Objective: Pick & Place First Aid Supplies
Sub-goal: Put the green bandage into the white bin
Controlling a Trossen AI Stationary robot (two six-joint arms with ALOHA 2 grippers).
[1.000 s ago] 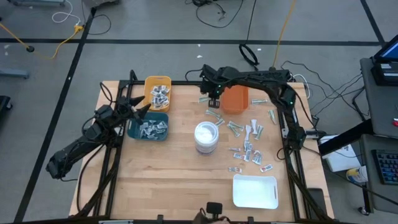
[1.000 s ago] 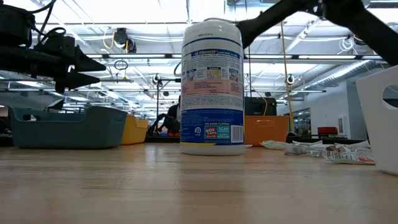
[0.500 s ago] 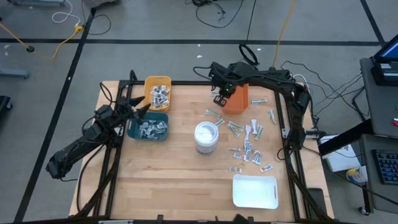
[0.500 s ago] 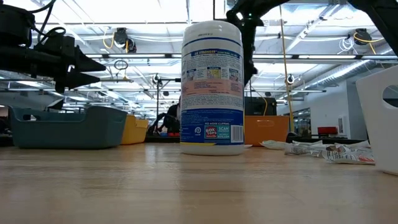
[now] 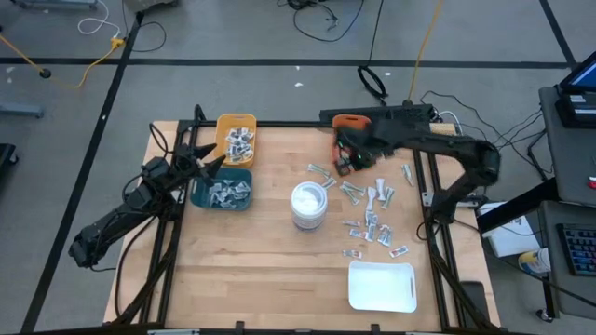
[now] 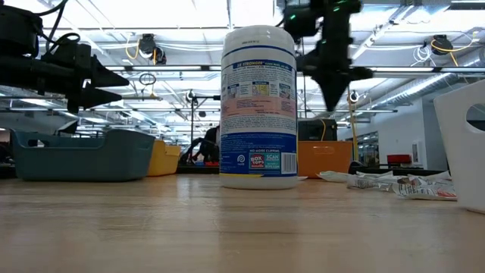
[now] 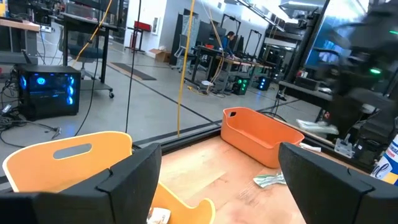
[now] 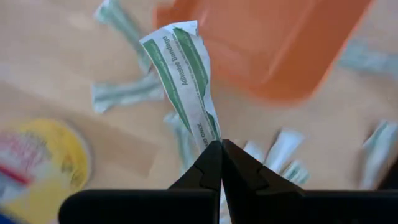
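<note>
Three bins: yellow bin [image 5: 236, 137], teal bin [image 5: 223, 190], orange bin [image 7: 261, 134]; one white tray [image 5: 382, 286]; one wipes canister [image 6: 259, 107].

Wooden table [image 5: 270, 261], bins [image 5: 223, 191], canister [image 5: 309, 205], packets [image 5: 372, 223], tray [image 5: 382, 286]

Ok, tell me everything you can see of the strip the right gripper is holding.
The strip is a thin paper wrapper, white with green stripes and print reading "Adhesive Bandage", creased and slightly curled. The right gripper is shut on one end; the rest sticks out free, touching nothing else. It hangs above the table near the orange bin, over loose strips scattered on the wood.
</note>
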